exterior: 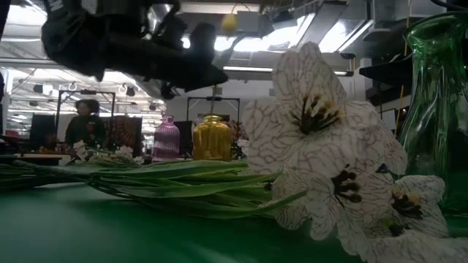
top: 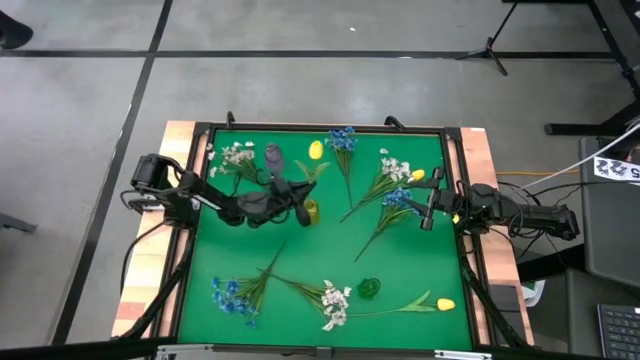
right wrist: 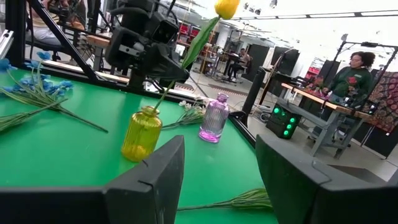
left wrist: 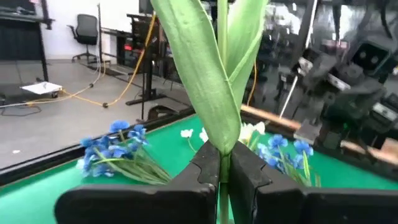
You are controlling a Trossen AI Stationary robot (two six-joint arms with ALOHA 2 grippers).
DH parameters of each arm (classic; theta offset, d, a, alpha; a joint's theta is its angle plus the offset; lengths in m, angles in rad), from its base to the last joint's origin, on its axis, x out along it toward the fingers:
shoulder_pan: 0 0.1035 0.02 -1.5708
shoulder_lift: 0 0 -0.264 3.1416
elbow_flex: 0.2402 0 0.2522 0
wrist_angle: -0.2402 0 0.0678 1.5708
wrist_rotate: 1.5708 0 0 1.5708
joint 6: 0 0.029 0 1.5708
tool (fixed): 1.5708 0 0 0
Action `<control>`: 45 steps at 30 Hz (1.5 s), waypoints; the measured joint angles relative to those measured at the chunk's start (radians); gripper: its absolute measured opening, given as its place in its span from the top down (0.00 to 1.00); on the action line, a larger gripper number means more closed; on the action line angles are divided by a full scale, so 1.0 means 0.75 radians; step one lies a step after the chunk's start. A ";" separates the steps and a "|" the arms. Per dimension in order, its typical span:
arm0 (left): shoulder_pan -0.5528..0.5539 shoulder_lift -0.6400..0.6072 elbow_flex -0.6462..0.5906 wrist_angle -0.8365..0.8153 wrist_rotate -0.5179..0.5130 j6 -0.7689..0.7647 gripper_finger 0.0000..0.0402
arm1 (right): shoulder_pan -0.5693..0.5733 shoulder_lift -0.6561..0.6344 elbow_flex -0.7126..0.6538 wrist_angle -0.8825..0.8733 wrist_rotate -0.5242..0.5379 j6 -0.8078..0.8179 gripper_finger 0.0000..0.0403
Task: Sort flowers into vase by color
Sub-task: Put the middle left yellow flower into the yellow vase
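Note:
My left gripper (top: 303, 190) is shut on a yellow tulip, just above the yellow vase (top: 311, 211) at mid-table. The tulip's bud (top: 316, 150) points up and toward the far edge, also seen as the bud (right wrist: 227, 7) in the right wrist view. A purple vase (top: 273, 155) stands at the far left and a green vase (top: 369, 288) near the front. Blue sprigs (top: 232, 295), white sprigs (top: 335, 305) and another yellow tulip (top: 445, 303) lie flat on the mat. My right gripper (top: 428, 205) waits open at the right edge. My left gripper pinches the tulip's stem (left wrist: 222, 163) between its two fingers, just below where the long green leaves (left wrist: 211, 81) spread. The fingers come level from the table's left, across the stem. The tulip stands tilted, bud up, and its lower stem (right wrist: 157, 99) reaches the yellow vase's mouth.
More sprigs lie by the far edge: white (top: 235, 155), blue (top: 342, 140), and a white, yellow and blue bunch (top: 395, 180) in front of my right gripper. A raised black frame (top: 320, 127) borders the green mat. A person (right wrist: 351, 74) stands beyond the table.

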 joint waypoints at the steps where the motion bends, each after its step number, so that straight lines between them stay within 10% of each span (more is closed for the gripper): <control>1: -0.003 0.001 -0.028 0.070 -0.003 0.006 0.98 | 0.000 0.000 0.000 0.001 0.000 0.000 0.51; 45: -0.122 0.209 -0.051 0.464 -0.016 0.383 0.92 | 0.000 0.000 0.000 0.009 0.001 0.046 0.51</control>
